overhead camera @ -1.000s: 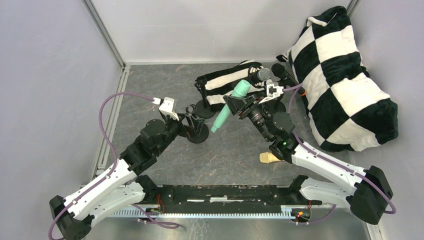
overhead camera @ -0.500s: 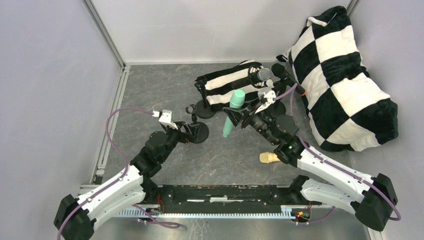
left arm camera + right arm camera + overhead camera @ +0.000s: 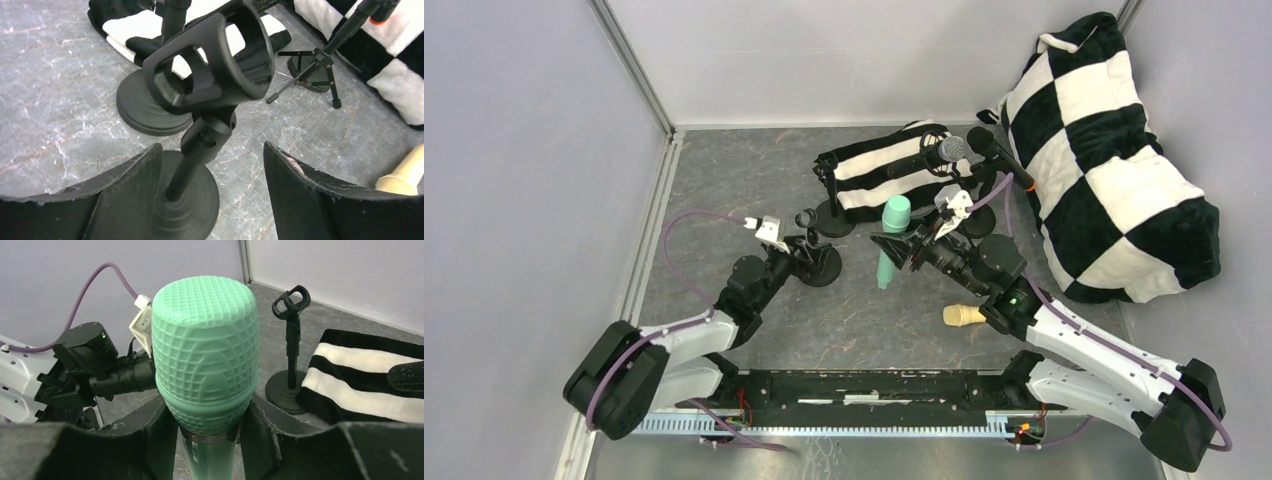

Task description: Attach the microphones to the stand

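Microphone (image 3: 205, 355) clamped in right end effector (image 3: 207, 447).

Grey marbled table (image 3: 744, 170): stands (image 3: 822, 266), cream microphone (image 3: 964, 316), checkered cushion (image 3: 1114, 170), striped cloth (image 3: 869, 170).

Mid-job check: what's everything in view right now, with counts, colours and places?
mint green microphone: one, head up in the right claw
cream-yellow microphone: one, lying on the table beside the right arm
silver-mesh microphone: one, black, over the striped cloth
orange-ring microphone: one, black, on the tripod stand
round-base stands: three, black, two with clips empty; near stand between the left claw's fingers, far stand behind it, third by the tripod
tripod stand: one, black, by the cushion
striped cloth: one, black-and-white, far centre
checkered cushion: one, black-and-white, far right
table: grey marbled
left claw: open, either side of the near stand's post
right claw: shut on the mint green microphone
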Action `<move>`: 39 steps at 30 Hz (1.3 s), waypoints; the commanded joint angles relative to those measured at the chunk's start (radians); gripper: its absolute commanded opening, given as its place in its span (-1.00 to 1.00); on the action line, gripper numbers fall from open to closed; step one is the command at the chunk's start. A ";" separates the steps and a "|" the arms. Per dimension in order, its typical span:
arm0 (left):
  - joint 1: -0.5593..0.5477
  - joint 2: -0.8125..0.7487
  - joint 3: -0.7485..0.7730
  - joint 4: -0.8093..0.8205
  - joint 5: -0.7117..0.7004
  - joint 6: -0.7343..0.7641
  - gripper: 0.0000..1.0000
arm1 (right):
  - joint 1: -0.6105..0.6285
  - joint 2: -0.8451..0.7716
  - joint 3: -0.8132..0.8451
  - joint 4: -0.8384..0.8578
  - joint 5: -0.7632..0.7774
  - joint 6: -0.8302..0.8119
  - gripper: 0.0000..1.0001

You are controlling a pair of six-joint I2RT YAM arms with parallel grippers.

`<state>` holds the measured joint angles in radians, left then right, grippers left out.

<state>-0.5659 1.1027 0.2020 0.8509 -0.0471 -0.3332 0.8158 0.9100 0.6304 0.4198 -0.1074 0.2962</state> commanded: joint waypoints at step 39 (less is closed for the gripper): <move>-0.070 0.205 0.177 0.161 0.414 -0.131 -0.96 | -0.002 -0.046 0.108 0.079 -0.162 -0.372 -1.00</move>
<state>-0.5915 1.3647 0.3969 0.9306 0.3466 -0.3649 0.8158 0.8585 0.6544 0.3954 -0.1932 0.0353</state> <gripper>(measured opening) 0.439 0.481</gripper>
